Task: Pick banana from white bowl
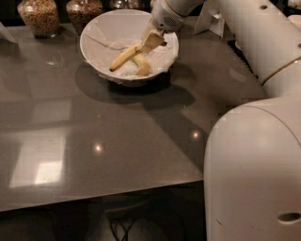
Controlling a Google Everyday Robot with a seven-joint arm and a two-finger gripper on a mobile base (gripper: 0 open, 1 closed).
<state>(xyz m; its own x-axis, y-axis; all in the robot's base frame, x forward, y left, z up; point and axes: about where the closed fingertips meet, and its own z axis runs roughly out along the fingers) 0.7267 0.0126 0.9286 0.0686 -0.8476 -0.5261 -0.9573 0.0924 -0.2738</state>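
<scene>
The white bowl [94, 35] with its crumpled paper liner stands at the back of the dark table. The long, slender banana [123, 57] runs from the bowl's lower left up to my gripper [151, 43]. The gripper reaches into the bowl from the right and is shut on the banana's upper right end, which is raised. A shorter, stubbier banana [143, 67] lies in the bowl just below the gripper.
Two glass jars of grain [40, 16] [84, 9] stand behind the bowl at the back left. My white arm [254, 42] crosses the right side, and my white body [254, 174] fills the lower right. The table's front edge [94, 195] runs across below.
</scene>
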